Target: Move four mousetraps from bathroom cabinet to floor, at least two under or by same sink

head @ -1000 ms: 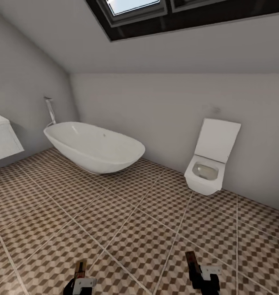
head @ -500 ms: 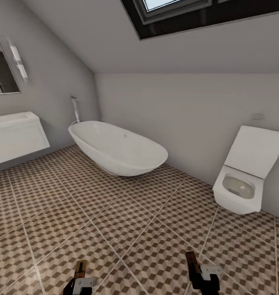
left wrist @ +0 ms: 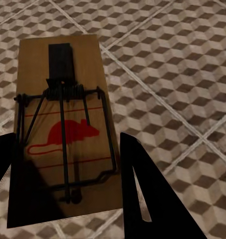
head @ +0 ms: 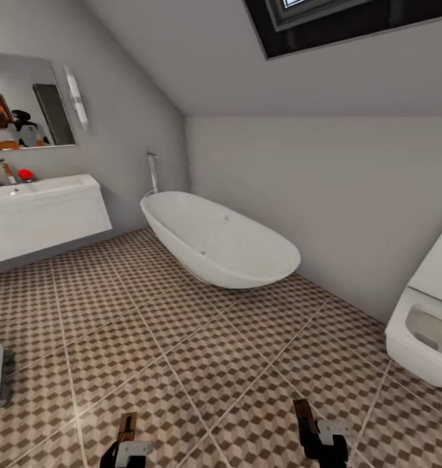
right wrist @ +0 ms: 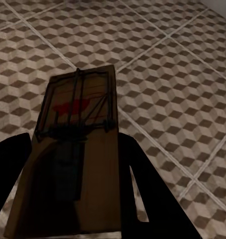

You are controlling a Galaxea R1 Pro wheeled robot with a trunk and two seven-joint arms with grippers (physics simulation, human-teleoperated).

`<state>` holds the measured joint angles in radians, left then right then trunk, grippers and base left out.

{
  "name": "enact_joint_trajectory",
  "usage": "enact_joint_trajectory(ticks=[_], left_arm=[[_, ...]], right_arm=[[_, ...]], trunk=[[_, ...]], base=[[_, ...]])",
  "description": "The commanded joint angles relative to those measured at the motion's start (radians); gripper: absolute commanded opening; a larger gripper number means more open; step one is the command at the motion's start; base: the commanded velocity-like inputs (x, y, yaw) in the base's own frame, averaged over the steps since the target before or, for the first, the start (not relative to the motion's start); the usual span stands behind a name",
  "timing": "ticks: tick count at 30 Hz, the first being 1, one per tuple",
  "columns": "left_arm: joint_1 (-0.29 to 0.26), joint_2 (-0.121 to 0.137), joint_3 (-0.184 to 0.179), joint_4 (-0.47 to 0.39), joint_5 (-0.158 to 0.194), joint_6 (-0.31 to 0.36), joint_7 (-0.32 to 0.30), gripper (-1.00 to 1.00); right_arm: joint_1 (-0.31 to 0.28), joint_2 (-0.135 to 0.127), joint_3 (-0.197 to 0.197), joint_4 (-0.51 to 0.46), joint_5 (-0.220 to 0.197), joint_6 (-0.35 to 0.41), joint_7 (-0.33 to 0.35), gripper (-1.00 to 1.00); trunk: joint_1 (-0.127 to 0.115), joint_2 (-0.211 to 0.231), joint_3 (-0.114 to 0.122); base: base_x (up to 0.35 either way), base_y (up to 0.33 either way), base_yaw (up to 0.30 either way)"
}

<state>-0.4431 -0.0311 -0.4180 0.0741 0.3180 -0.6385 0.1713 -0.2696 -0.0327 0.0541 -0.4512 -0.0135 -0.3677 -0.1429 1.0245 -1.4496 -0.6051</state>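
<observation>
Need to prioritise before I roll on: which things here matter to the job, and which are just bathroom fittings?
Job: left end effector's mousetrap; right end effector's mousetrap; bathroom floor; sink.
Not job: bathtub; toilet; mirror; skylight.

One mousetrap (left wrist: 63,129), a flat brown wooden board with dark wire parts and a red mouse print, sits clamped between the left gripper's (left wrist: 68,199) two dark fingers, its far end reaching out past the fingertips. A second mousetrap (right wrist: 75,149) sits likewise between the right gripper's (right wrist: 73,199) fingers. Both are held above the bathroom floor (head: 201,351), tiled in a brown, beige and white cube pattern.
</observation>
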Motion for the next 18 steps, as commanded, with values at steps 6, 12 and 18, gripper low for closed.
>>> enact_joint_trajectory(ticks=[6,12,18], left_arm=[[-0.002,-0.001,-0.008,0.004,0.000,-0.004,0.008,-1.00],[-0.002,-0.001,-0.008,0.004,0.000,-0.004,0.008,-1.00],[-0.002,-0.001,-0.008,0.004,0.000,-0.004,0.008,-1.00]], right_arm=[[0.000,-0.001,0.006,0.000,-0.002,-0.002,-0.006,-1.00],[0.000,-0.001,0.006,0.000,-0.002,-0.002,-0.006,-1.00],[0.000,-0.001,0.006,0.000,-0.002,-0.002,-0.006,-1.00]], trunk=[[0.000,0.000,-0.001],[0.000,0.000,-0.001],[0.000,0.000,-0.001]], base=[[0.272,0.000,0.286],[0.272,0.000,0.286],[0.272,0.000,0.287]])
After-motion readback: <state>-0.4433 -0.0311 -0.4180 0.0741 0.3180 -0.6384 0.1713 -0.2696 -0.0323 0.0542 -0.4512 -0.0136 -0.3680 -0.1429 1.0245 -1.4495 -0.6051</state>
